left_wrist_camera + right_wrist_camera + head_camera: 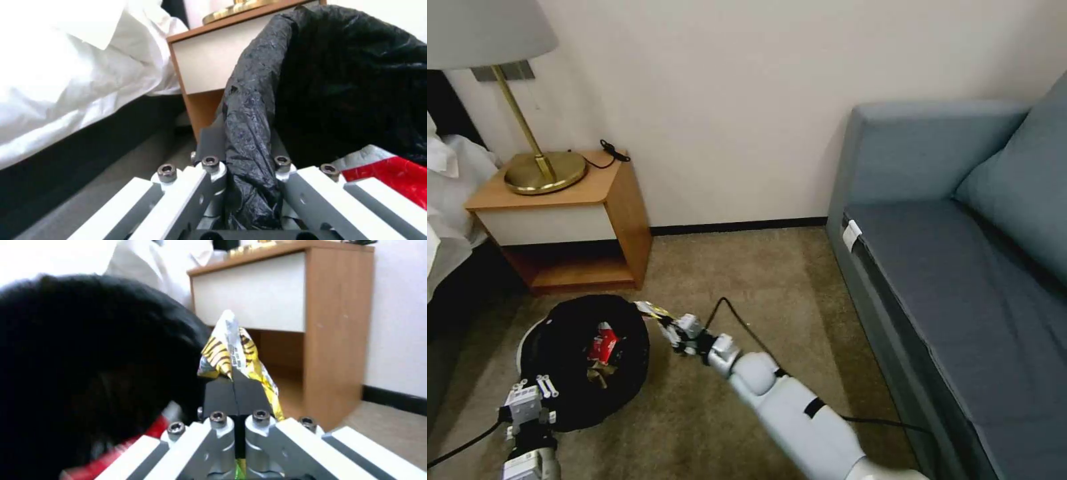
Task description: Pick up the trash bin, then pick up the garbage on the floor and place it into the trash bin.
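Left gripper (242,160) clamped on trash bin (570,393) rim, lower left of head view; right gripper (668,325) pinching gold-dark bar wrapper (654,309) beside bin's right edge; red-white packet (602,347) inside bin

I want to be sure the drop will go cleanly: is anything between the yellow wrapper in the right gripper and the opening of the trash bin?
Nothing visible blocks it. The right gripper is shut on the yellow wrapper just beside the rim of the trash bin. The left gripper is shut on the near rim, away from that path.
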Robot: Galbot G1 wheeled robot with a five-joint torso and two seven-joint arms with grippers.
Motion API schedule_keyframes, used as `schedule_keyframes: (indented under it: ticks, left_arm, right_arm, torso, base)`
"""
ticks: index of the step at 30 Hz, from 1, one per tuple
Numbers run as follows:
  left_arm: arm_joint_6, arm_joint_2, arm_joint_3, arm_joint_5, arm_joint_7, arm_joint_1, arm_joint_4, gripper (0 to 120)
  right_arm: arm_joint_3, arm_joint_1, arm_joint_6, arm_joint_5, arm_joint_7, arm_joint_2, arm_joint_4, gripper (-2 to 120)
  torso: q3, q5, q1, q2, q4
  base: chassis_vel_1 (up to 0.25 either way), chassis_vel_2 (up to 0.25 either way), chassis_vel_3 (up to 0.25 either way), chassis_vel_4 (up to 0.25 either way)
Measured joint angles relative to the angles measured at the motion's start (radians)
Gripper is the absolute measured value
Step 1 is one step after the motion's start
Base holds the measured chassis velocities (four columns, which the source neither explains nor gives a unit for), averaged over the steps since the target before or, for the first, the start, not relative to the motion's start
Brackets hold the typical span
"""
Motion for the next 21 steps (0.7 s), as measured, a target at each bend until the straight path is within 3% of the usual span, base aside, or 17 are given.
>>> schedule_keyframes:
  ticks: [12,21]
  left_arm:
    - [-0.005,-0.001,0.000,-0.005,0.000,0.003,-0.005,6]
    - [-0.007,-0.023,0.011,-0.007,0.007,0.019,-0.039,6]
  right_arm:
    - [-0.089,-0.025,-0.002,0.039,0.022,0.001,0.061,0]
    - [-0.094,-0.016,0.018,0.015,0.010,0.002,-0.003,0]
  torso:
    - [0.000,0.0000,0.000,0.000,-0.0003]
    - [0.000,0.0000,0.000,0.000,-0.0003]
  base:
    - [0.000,0.000,0.000,0.000]
    - [0.000,0.000,0.000,0.000]
